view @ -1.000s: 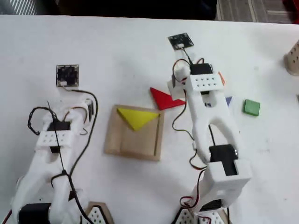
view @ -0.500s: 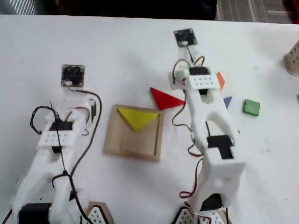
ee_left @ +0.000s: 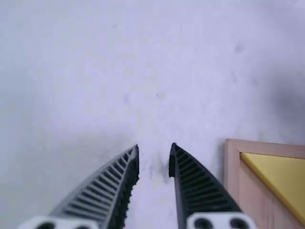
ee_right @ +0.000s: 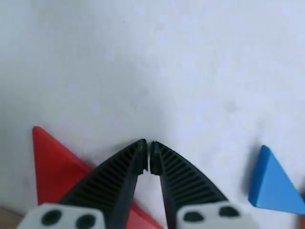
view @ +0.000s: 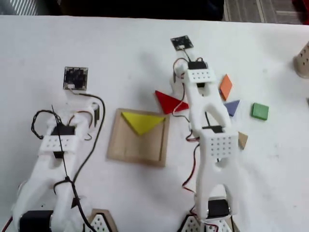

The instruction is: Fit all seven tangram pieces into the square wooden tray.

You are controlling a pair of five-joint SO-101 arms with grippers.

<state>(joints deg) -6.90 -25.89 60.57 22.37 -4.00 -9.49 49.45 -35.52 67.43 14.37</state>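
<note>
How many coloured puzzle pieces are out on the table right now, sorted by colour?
Yellow piece: 1, lying in the wooden tray
Red piece: 1
Orange piece: 1
Blue piece: 1
Purple piece: 1
Green piece: 1
Tan piece: 1
Total: 7 pieces in sight

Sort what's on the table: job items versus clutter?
Job:
wooden tray
yellow triangle, already in it
red triangle
orange diamond
blue triangle
purple triangle
green square
tan piece

Lying about:
holed wooden block, far right edge
</note>
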